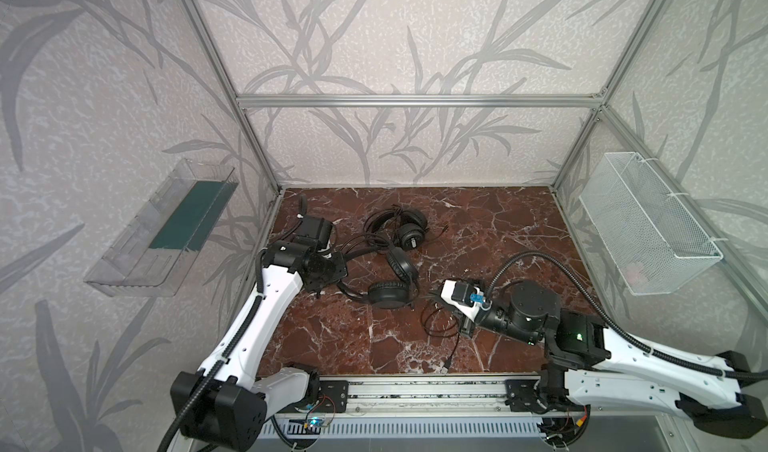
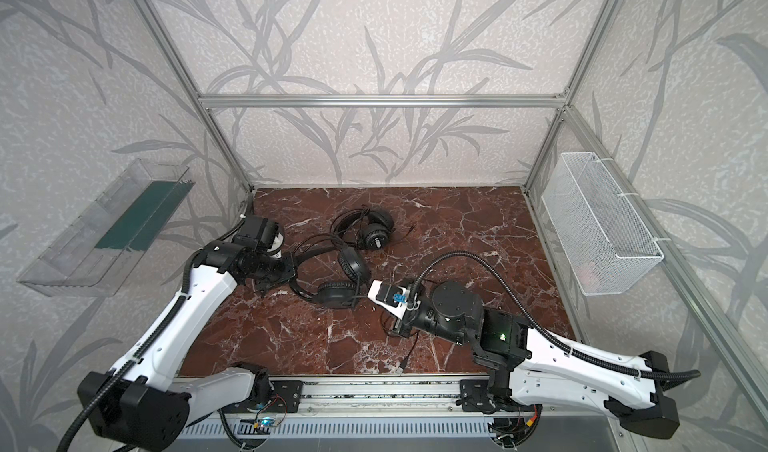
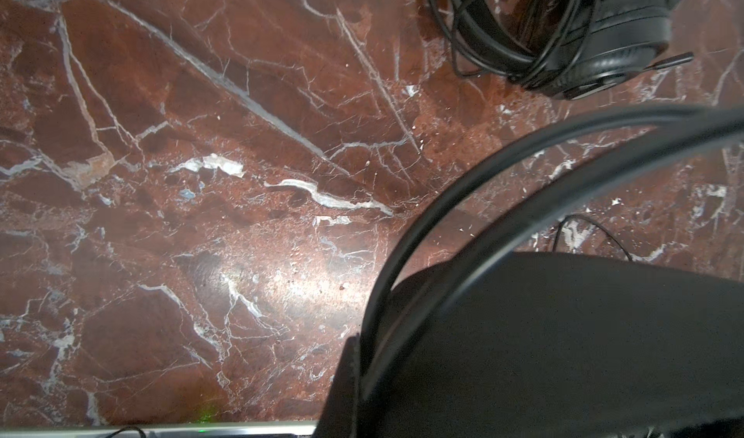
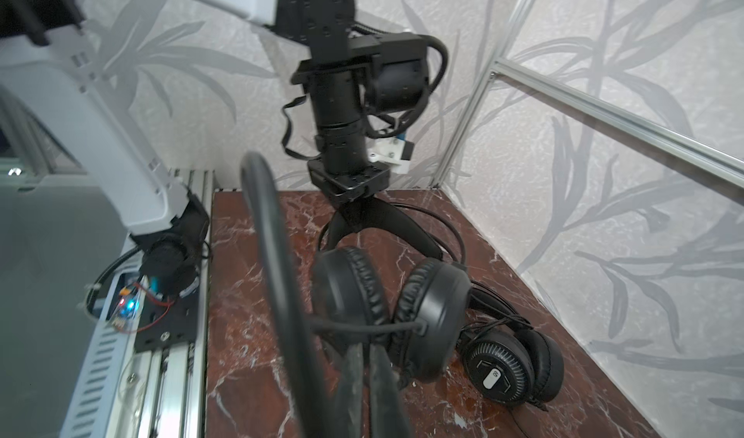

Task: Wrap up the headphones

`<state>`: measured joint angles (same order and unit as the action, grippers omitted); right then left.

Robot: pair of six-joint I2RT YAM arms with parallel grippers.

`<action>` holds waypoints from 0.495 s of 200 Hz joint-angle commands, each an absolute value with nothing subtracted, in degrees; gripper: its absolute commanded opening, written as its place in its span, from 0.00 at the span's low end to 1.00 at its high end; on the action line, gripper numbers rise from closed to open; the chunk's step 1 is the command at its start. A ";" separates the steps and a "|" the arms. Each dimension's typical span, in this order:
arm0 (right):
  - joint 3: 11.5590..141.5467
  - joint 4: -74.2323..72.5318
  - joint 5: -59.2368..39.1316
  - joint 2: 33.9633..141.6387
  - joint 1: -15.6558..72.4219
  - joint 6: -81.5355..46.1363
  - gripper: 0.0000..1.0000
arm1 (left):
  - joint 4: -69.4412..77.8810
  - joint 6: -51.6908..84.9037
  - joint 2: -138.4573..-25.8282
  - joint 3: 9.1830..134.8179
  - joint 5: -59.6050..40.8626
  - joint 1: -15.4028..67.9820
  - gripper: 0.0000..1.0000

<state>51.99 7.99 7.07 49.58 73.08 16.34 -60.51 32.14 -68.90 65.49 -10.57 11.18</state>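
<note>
Right gripper (image 4: pixel 364 349) pinched shut on the cable (image 4: pixel 398 328) beside the near headset (image 1: pixel 388 294): wrapping looks barely begun.
Left gripper (image 4: pixel 356 210) is clamped on its headband (image 4: pixel 406 230), left of centre on the table (image 1: pixel 519 229); slack lies near-right. Next move, I judge: wind the cable round the earcups (image 1: pixel 401 265) under tension. Far headset (image 1: pixel 409 231) already looks wound.

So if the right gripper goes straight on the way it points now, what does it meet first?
Probably a padded earcup of the nearer headphones, just ahead of the right gripper. A thin cable crosses at its shut jaws, maybe touching them; depth is unclear.
</note>
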 commanded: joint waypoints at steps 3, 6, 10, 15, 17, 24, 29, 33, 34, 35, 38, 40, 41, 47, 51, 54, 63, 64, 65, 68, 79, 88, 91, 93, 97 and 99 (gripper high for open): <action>56.51 15.65 14.18 51.46 78.65 24.47 0.00 | -61.43 34.59 -70.33 67.64 -13.29 10.63 0.00; 57.00 15.73 14.64 51.91 79.12 25.19 0.00 | -61.37 34.36 -70.49 67.67 -13.80 10.63 0.00; 57.47 15.76 15.08 52.47 79.34 26.05 0.00 | -61.15 34.06 -70.57 67.68 -14.71 10.64 0.00; 58.07 15.72 15.54 53.20 79.41 26.98 0.00 | -60.90 33.49 -70.61 67.68 -15.68 10.68 0.00; 58.27 15.62 15.75 53.53 79.40 27.25 0.00 | -60.82 33.20 -70.59 67.68 -16.07 10.73 0.00; 59.02 14.86 17.54 54.74 79.40 29.08 0.00 | -60.76 32.55 -70.47 67.67 -17.05 10.85 0.00; 59.64 14.34 19.26 55.68 79.40 30.13 0.00 | -60.78 32.27 -70.11 67.63 -17.23 11.02 0.00; 60.22 13.90 20.65 56.42 79.39 30.85 0.00 | -60.80 32.02 -69.82 67.47 -17.23 11.22 0.00; 60.34 13.76 20.96 56.64 79.38 31.07 0.00 | -60.81 31.96 -69.76 67.40 -17.27 11.23 0.00; 60.41 13.65 21.29 56.84 79.37 31.31 0.00 | -60.82 31.85 -69.68 67.32 -17.29 11.29 0.00; 60.76 13.36 21.93 57.39 79.36 32.09 0.00 | -60.72 31.56 -69.29 67.13 -17.21 11.45 0.00; 61.16 13.29 22.14 57.70 79.34 32.74 0.00 | -60.64 31.42 -69.11 66.92 -17.11 11.61 0.00; 61.30 13.24 22.23 57.90 79.27 33.03 0.00 | -60.60 31.31 -69.01 66.77 -17.04 11.65 0.00; 62.30 13.20 22.41 58.82 78.89 34.28 0.00 | -60.50 30.90 -68.23 66.19 -16.41 12.15 0.00; 63.09 13.40 22.22 59.38 78.51 34.79 0.00 | -60.45 30.66 -67.67 65.68 -15.88 12.56 0.00; 63.62 13.61 22.01 59.74 78.16 35.00 0.00 | -60.47 30.50 -67.27 65.32 -15.54 12.85 0.00; 65.47 14.48 20.38 60.62 76.64 35.03 0.00 | -60.34 29.98 -66.02 64.20 -14.24 13.84 0.00; 65.61 14.58 20.25 60.72 76.46 35.01 0.00 | -60.31 29.98 -65.84 64.09 -14.15 13.91 0.00; 65.76 14.67 19.97 60.81 76.25 34.95 0.00 | -60.35 29.89 -65.75 64.04 -14.02 13.98 0.00; 66.33 14.81 19.28 61.07 75.68 34.86 0.00 | -60.42 29.76 -65.44 63.65 -13.57 14.27 0.00; 67.93 15.45 17.01 61.87 74.14 35.00 0.00 | -60.71 29.27 -64.59 62.63 -13.09 15.12 0.00; 68.99 15.51 16.47 62.68 73.32 35.94 0.00 | -60.93 28.88 -64.21 61.87 -13.08 15.64 0.00; 69.40 15.54 16.29 62.96 73.04 36.14 0.00 | -60.96 28.90 -64.14 61.60 -13.03 15.71 0.00; 69.62 15.66 16.07 63.18 72.82 36.30 0.00 | -61.01 28.91 -64.09 61.50 -13.14 15.79 0.00; 70.06 15.87 15.63 63.61 72.23 36.46 0.00 | -61.08 28.83 -64.03 61.21 -13.21 15.94 0.00; 70.29 15.92 15.36 63.78 71.89 36.45 0.00 | -61.06 28.76 -64.00 61.09 -13.28 15.98 0.00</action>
<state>66.52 15.09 17.45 62.78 74.26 33.52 -60.95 30.00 -65.45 62.48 -12.49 15.05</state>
